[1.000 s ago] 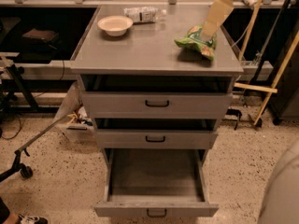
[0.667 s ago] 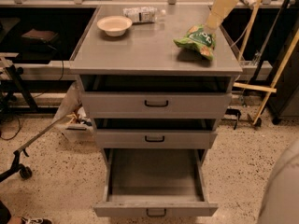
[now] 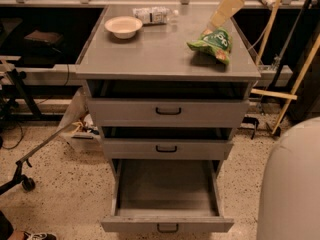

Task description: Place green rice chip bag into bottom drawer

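Note:
The green rice chip bag (image 3: 212, 43) lies crumpled on the right side of the grey cabinet top (image 3: 150, 49). My gripper (image 3: 210, 29) reaches down from the upper right on its beige arm, and its tip is in the air well above the cabinet top. The bottom drawer (image 3: 167, 204) is pulled out far at floor level, with a plain grey inside that holds nothing and a dark handle on its front. The two shallower drawers above it stand slightly pulled out.
A white bowl (image 3: 123, 26) and a clear plastic water bottle (image 3: 154, 15) lie at the back left of the cabinet top. Wooden poles (image 3: 295, 79) lean at the right. A rounded white body (image 3: 292, 184) fills the lower right. A bin with clutter (image 3: 80, 129) sits left of the cabinet.
My gripper has moved a little, staying at about the same height. The bag and the drawers have not moved.

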Robot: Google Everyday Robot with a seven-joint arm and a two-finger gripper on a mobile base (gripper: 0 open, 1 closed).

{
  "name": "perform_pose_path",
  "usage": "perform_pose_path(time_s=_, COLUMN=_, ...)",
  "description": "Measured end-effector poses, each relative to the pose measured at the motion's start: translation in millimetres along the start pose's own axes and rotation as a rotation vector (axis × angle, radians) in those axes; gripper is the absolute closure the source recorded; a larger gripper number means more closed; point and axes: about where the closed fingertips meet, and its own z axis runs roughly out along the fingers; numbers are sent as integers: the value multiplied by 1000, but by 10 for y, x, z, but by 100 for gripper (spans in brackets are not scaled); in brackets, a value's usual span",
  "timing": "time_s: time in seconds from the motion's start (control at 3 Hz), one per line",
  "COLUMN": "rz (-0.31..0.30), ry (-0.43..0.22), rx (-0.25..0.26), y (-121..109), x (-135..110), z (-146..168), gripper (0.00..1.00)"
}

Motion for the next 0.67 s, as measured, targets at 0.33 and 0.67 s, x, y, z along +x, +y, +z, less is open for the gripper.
perform_pose_path(time_s=0.33, rz=29, ry=-59, rx=38, y=-223, x=-130, z=341, gripper=0)
perform_pose_path(time_s=0.67, rz=7, ry=11, rx=101, y=-387, x=-126, z=604, gripper=0)
